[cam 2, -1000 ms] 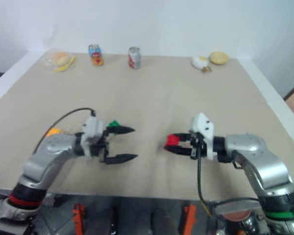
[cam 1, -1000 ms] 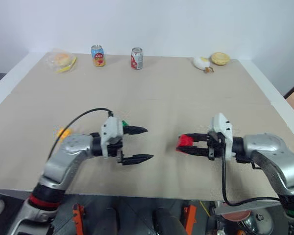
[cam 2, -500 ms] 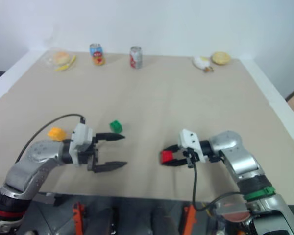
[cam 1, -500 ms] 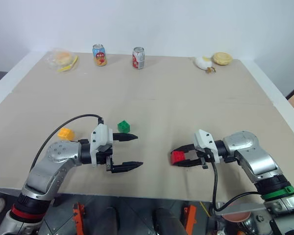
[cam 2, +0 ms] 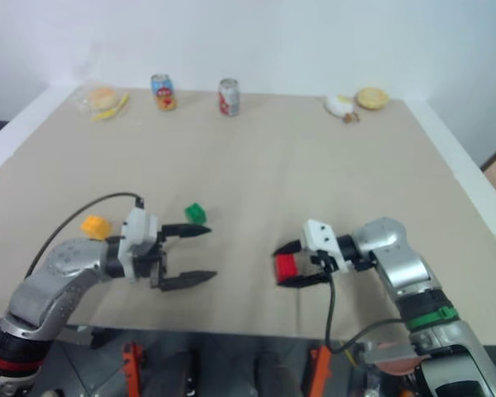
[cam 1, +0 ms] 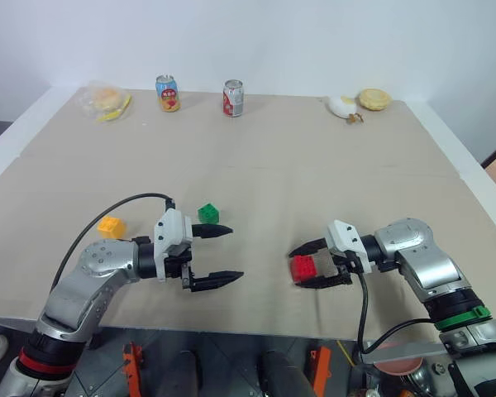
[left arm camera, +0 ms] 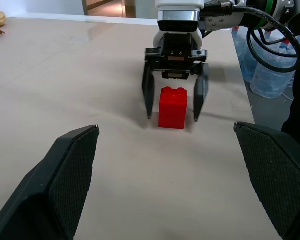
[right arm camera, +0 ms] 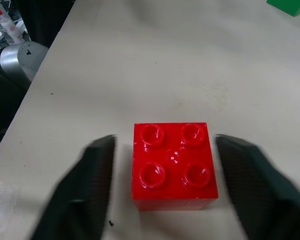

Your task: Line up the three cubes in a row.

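The red cube (cam 1: 304, 268) stands on the table, studs up, between the fingers of my right gripper (cam 1: 295, 267). That gripper is open, with a gap on each side of the cube (left arm camera: 172, 107). The green cube (cam 1: 208, 213) sits just beyond the upper finger of my left gripper (cam 1: 233, 253), which is open, holds nothing and points toward the right gripper. To the left, beside my left forearm, lies the yellow-orange cube (cam 1: 110, 226). The green cube (right arm camera: 290, 6) also peeks in at a corner of the right wrist view.
Two drink cans (cam 1: 167, 93) (cam 1: 232, 98) stand along the table's far edge. A bagged food item (cam 1: 107, 102) lies at the far left and two more food pieces (cam 1: 343, 106) (cam 1: 372, 99) at the far right. The table's front edge (cam 1: 256, 324) runs just below both grippers.
My right gripper came down with the red cube, set it on the table and opened its fingers off it. The left gripper stayed open and drew back slightly, then held still.
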Robot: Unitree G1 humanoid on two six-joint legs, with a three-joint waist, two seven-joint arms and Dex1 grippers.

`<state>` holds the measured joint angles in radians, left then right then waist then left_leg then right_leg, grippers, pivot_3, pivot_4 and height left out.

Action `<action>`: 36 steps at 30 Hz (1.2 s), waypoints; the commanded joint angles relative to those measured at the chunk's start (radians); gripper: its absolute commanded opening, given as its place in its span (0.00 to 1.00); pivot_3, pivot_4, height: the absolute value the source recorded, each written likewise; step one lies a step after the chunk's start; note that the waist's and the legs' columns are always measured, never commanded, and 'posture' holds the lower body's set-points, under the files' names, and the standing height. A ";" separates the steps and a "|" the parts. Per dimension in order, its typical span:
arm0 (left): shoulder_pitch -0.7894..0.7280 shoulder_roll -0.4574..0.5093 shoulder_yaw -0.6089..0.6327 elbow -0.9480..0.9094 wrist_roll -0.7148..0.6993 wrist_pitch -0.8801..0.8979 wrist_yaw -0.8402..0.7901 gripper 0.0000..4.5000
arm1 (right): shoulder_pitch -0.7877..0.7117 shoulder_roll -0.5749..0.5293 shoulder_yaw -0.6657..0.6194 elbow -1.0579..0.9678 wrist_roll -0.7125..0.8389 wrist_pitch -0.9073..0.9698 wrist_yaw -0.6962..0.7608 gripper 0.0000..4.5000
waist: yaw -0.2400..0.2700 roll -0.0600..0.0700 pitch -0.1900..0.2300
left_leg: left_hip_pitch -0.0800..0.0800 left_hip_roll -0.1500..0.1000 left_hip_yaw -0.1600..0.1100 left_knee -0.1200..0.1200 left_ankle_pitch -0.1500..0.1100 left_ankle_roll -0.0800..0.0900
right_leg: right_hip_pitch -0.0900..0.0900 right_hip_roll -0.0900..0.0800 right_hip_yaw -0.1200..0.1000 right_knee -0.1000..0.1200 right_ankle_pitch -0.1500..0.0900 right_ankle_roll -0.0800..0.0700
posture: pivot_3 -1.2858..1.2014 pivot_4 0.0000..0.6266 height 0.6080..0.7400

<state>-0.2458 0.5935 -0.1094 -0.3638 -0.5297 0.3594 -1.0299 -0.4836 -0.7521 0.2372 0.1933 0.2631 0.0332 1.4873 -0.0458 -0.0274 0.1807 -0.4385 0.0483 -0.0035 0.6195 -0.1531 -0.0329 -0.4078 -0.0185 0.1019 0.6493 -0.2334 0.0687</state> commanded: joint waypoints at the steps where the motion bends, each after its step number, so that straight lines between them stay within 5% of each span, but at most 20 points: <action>1: -0.013 -0.013 0.014 -0.023 -0.012 0.007 0.021 1.00 | 0.000 -0.014 -0.044 -0.085 0.060 0.057 0.015 0.99 | 0.000 0.000 0.000 | 0.000 0.000 0.000 0.000 0.000 0.000 | 0.000 0.000 0.000 0.000 0.000 0.000 | 0.52 0.24 0.95; 8: -0.054 -0.056 0.067 0.069 0.030 0.018 0.154 1.00 | -0.061 0.016 -0.186 -0.278 0.246 0.325 -0.152 0.99 | 0.000 0.000 0.000 | 0.000 0.000 -0.001 0.000 0.000 0.000 | 0.000 0.000 0.000 0.001 0.000 0.000 | 0.52 0.24 0.95; 14: -0.197 -0.063 0.080 0.309 0.119 -0.001 0.220 1.00 | -0.116 0.104 -0.188 -0.362 0.223 0.430 -0.369 0.99 | 0.001 0.000 0.000 | 0.000 0.000 -0.003 0.000 0.000 0.000 | 0.000 0.002 -0.002 0.001 0.001 -0.001 | 0.52 0.24 0.95; 29: -0.303 -0.157 -0.017 0.580 0.297 -0.071 0.216 1.00 | -0.120 0.166 -0.198 -0.402 0.238 0.467 -0.495 0.99 | 0.000 0.000 0.000 | -0.003 0.000 -0.004 -0.001 0.000 -0.002 | -0.001 0.002 -0.002 0.001 0.001 0.004 | 0.52 0.24 0.95; 36: -0.297 -0.163 -0.010 0.587 0.313 -0.078 0.207 0.53 | -0.112 0.159 -0.193 -0.407 0.245 0.473 -0.486 1.00 | 0.000 0.000 0.000 | -0.003 0.000 -0.004 0.000 0.000 -0.002 | -0.001 0.002 -0.001 0.001 0.000 0.002 | 0.52 0.24 0.95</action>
<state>-0.5249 0.4340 -0.1308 0.2421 -0.2157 0.3015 -0.8165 -0.5845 -0.5866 0.0683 -0.1714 0.4877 0.5085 0.9981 -0.0458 -0.0275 0.1806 -0.4417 0.0479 -0.0071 0.6190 -0.1532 -0.0349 -0.4089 -0.0169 0.1005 0.6502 -0.2329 0.0709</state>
